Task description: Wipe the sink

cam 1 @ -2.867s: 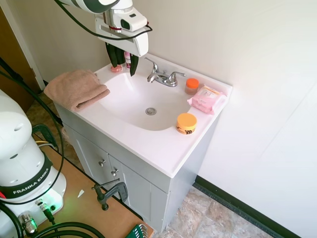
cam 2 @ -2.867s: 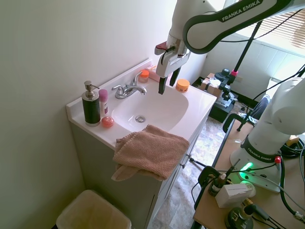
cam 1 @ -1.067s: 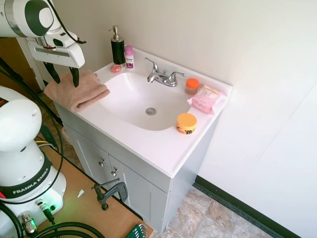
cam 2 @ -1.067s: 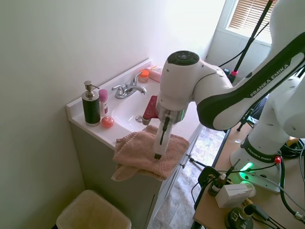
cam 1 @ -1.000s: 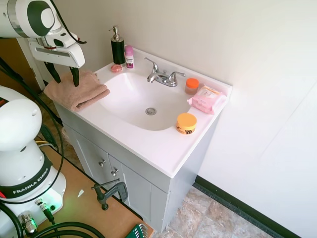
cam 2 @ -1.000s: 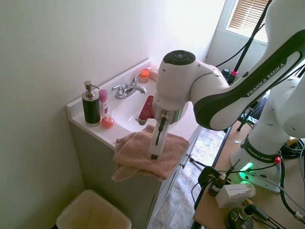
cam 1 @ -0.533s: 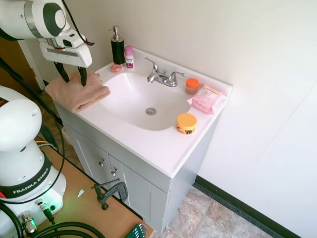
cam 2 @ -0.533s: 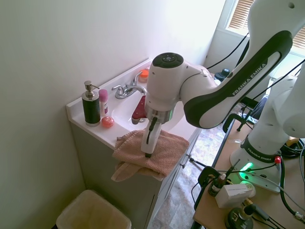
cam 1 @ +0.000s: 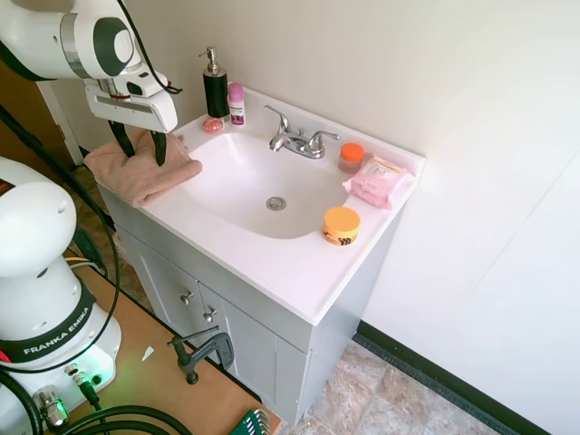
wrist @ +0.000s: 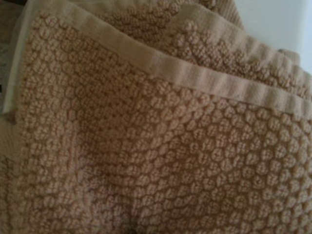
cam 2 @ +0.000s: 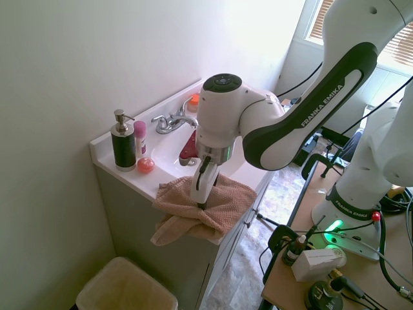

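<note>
The sink (cam 1: 237, 178) is a glossy white oval basin with a chrome drain (cam 1: 275, 204) and a chrome two-handle faucet (cam 1: 295, 140), set in a white vanity top (cam 1: 283, 269). A folded tan towel (cam 1: 136, 178) lies on the vanity's left end, hanging over the edge (cam 2: 222, 201). My gripper (cam 1: 141, 151) points down into the towel, open, with a ridge of cloth between its fingers (cam 2: 201, 195). The cloth is bunched around them. The wrist view is filled with the towel's knobbly weave (wrist: 156, 146).
Behind the towel stand a black soap dispenser (cam 1: 216, 88), a pink bottle (cam 1: 236, 104) and a small pink item (cam 1: 213, 125). Right of the faucet are an orange-lidded jar (cam 1: 351, 156), a pink wipes pack (cam 1: 379, 179) and an orange tub (cam 1: 341, 225). A bin (cam 2: 126, 290) stands below.
My gripper swung from above the basin over to the towel and came down into it. The towel has bunched up.
</note>
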